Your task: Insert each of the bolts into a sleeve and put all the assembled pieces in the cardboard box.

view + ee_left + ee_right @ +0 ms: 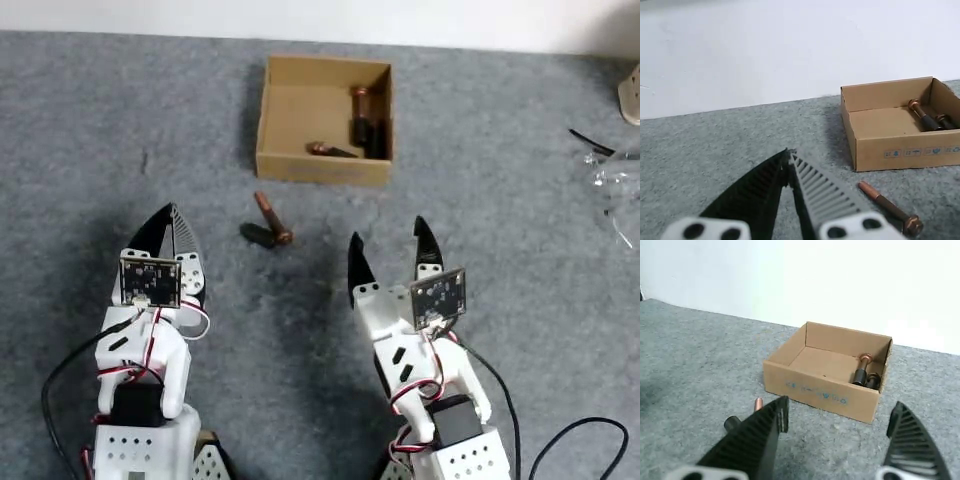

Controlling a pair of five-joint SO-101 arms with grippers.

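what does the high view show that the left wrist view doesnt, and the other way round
High view adds: the right gripper, open; the black sleeve beside the loose bolt; a third assembled piece lying in the cardboard box.
Left wrist view adds: blue print on the box's side.
Shared: the box, two assembled pieces inside, the loose bolt, the shut left gripper.

Two arms in white printed shells, black servos between. Black ribbed fingers taper to points; a small circuit board sits on each wrist, with red, white and black wires looping.
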